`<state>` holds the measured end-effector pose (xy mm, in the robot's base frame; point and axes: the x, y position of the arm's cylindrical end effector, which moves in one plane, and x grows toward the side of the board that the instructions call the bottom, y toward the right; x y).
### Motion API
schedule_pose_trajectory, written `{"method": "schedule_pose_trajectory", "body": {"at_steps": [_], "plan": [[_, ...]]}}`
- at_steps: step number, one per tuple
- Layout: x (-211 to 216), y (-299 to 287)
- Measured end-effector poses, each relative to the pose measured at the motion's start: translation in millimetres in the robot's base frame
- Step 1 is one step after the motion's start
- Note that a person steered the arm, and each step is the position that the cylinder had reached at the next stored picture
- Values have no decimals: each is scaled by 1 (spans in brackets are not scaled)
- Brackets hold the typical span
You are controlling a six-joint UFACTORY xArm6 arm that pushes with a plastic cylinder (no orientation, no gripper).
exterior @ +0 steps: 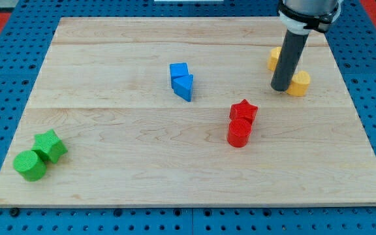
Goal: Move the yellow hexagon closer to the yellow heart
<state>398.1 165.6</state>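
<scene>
Two yellow blocks lie at the view's right. The upper one (275,59) looks like the yellow hexagon and is partly hidden behind my rod. The lower one (299,83) looks like the yellow heart. My tip (281,89) rests on the board between them, just below the hexagon and against the heart's left side. The two yellow blocks are about one block's width apart.
A blue cube (179,70) and a blue wedge (185,86) touch near the board's middle. A red star (243,110) sits against a red cylinder (239,132) right of centre. A green star (49,145) and a green cylinder (30,165) sit at the bottom left corner.
</scene>
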Motion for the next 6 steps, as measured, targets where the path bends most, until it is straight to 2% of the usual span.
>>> {"method": "schedule_pose_trajectory", "body": {"at_steps": [1,2,3,6], "plan": [[-11,-45],[-58,-75],[-103,-72],[-89,-17]]}}
